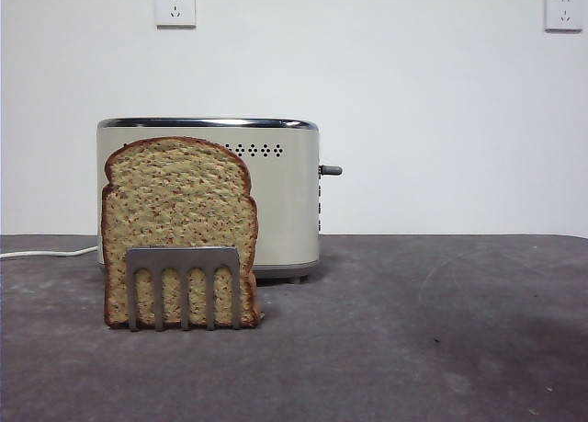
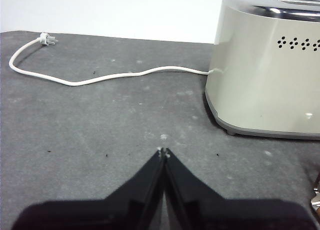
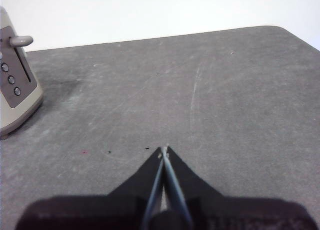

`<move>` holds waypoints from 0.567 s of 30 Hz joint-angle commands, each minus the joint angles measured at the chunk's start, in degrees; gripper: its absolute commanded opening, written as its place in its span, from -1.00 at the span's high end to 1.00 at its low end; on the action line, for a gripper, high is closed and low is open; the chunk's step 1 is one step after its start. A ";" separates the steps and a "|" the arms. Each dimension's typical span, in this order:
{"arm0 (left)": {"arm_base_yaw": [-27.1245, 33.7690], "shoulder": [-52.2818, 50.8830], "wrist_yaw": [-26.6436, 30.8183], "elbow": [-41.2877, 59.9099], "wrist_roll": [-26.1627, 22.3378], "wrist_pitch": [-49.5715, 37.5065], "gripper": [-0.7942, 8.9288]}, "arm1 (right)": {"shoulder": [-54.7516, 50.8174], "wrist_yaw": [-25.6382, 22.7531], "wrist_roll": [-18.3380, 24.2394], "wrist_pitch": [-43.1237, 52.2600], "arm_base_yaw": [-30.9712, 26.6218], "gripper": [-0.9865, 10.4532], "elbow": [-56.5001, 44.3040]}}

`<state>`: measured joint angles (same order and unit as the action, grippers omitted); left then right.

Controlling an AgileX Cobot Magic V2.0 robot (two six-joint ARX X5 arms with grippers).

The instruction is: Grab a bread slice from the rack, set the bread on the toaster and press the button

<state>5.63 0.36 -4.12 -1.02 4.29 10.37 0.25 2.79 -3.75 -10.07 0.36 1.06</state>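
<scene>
Front view: at lower left of the frame the slice of bread (image 1: 177, 222) stands upright in the rack (image 1: 184, 284), just ahead of the toaster (image 1: 285, 201) at centre on the grey surface (image 1: 423, 339). Neither arm shows here. The left end effector (image 2: 163, 152) and right end effector (image 3: 164, 150) are both closed and empty. The pick has apparently not begun; next, one must open and close on the slice's crust.

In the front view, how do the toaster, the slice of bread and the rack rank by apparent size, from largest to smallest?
1. The toaster, partly hidden by the bread.
2. The slice of bread; it stands nearer the camera, so its lead over the rack is clear but its gap to the toaster is unsure.
3. The rack.
</scene>
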 commanded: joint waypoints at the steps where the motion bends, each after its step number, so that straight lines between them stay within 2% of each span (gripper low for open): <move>1: 0.09 -0.17 -0.63 0.81 2.69 -0.07 0.84 | 0.02 0.04 -1.27 -0.24 0.09 0.83 -0.68; 3: 0.09 -0.17 -0.63 0.81 5.27 -0.09 0.84 | 0.02 0.26 -4.15 -0.24 0.11 0.83 -0.68; 7: 0.09 -0.17 -0.72 0.79 8.07 -0.09 0.84 | 0.02 0.24 -13.31 -0.24 0.09 0.83 -0.68; 10: 0.09 -0.17 -2.49 0.70 9.25 -0.07 0.85 | 0.09 0.39 -15.10 -0.24 0.11 0.84 -0.68; 14: 0.09 -0.17 -6.71 0.13 11.04 0.24 0.85 | 1.01 3.28 -17.77 -0.48 0.09 0.85 0.48; 17: 0.09 -0.17 -7.04 -1.81 12.02 0.90 0.85 | 2.75 3.28 -18.05 -0.59 0.11 0.85 3.08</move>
<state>5.63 0.36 -10.96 -1.93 14.96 11.62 2.79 6.00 -20.43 -11.44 0.36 2.87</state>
